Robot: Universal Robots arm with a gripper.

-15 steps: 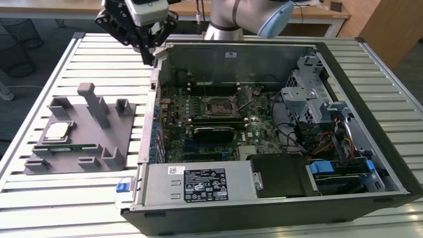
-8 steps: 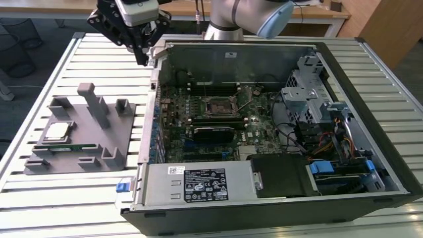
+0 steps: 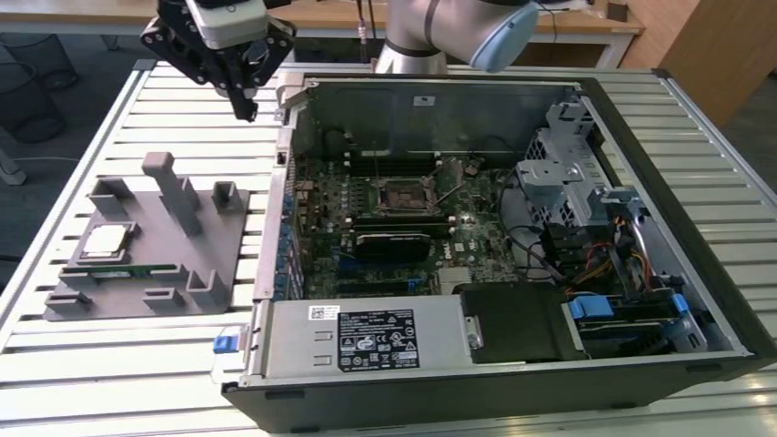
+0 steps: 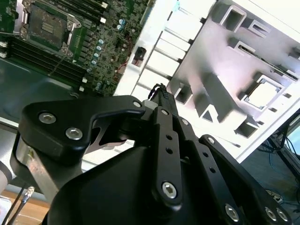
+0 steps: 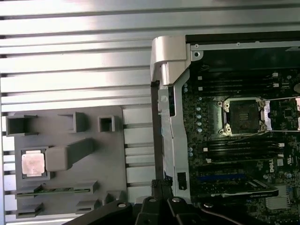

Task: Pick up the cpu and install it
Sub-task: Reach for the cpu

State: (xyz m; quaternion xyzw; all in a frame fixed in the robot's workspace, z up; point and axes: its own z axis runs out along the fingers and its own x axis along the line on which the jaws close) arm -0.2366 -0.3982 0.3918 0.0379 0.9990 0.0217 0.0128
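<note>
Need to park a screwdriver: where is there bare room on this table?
Bare table slats lie between the gray holder and the arm, though the gripper hangs over them; more lie on the holder's opposite side. The strip between holder and computer case is narrow. The holder, carrying the cpu and memory stick, is crowded.

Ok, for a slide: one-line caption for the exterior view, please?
Gripper poised above the slatted table beside the open computer case; cpu on the grey fixture, motherboard socket empty.

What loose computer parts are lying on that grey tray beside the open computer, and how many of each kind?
Silver cpu: 1
Green memory stick: 1
Total: 2
</note>
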